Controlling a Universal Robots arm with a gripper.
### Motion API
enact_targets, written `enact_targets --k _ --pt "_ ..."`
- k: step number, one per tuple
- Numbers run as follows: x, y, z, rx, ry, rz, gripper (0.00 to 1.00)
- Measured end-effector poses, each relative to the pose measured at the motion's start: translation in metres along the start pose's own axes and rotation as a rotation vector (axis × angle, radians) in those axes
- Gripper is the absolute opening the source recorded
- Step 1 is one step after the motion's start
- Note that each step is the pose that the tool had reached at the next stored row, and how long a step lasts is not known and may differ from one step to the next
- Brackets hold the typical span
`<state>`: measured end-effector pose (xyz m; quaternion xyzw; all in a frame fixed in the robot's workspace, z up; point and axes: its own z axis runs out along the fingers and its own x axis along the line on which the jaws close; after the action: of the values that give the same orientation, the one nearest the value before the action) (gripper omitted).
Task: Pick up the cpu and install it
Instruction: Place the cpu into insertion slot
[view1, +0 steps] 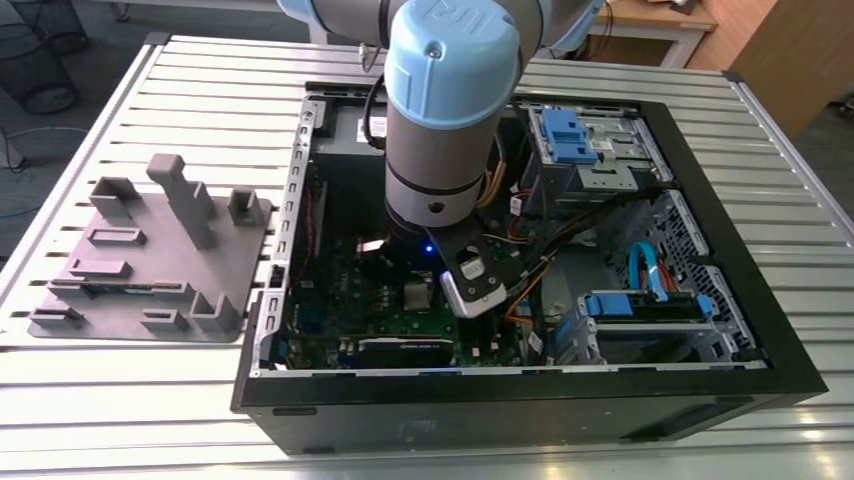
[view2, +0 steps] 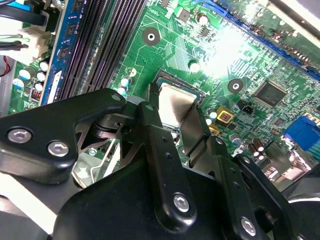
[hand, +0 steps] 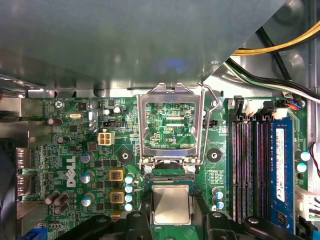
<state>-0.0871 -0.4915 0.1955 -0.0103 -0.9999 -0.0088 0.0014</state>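
**Pincer on cpu, at the open socket**

Pincer (view2: 176, 111) pinching the cpu (hand: 171, 205): one black finger (view2: 159, 150) is against each of two opposite edges, and the pale metal top shows between them in both wrist views. I hold the chip flat, squarely over the socket (hand: 170, 178). Dark socket rim shows just past the chip's far edge. I cannot tell whether the chip is fully seated or a hair above the seat.

Load frame (hand: 141, 125) is swung open and lies back on the side of the socket away from my fingers, with green board visible through its window. Its wire lever (hand: 212, 107) stands free alongside the frame.

Motherboard (hand: 75, 140) all around: small round capacitors near the socket, two yellow-rimmed square parts to one side. On the other side run the dark memory slots (hand: 245, 165), and a blue memory stick (hand: 280, 165) sits in the slot farthest from the socket. Yellow and black cables (hand: 280, 47) pass above the board's corner beyond them.

From the exterior view, my arm (view1: 447, 100) reaches straight down into the open computer case (view1: 534, 400), which lies on its side on the slatted metal tabletop (view1: 120, 400). Blue drive brackets (view1: 567, 130) sit in the case toward the exterior view's right. A grey fixture plate (view1: 147, 260) with upright blocks rests on the tabletop just beside the case, on the exterior view's left.
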Motion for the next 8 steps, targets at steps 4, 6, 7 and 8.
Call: enact_targets --k 4,6,7,8 --pt "0.0000 0.0000 -0.0001 0.0001 0.0000 0.000 0.51" --pt "0.0000 0.0000 -0.0002 0.0001 0.0000 0.000 0.51" --pt "0.0000 0.0000 -0.0002 0.0001 0.0000 0.000 0.51" --pt "0.0001 0.0000 -0.0002 0.0001 -0.0001 0.000 0.51"
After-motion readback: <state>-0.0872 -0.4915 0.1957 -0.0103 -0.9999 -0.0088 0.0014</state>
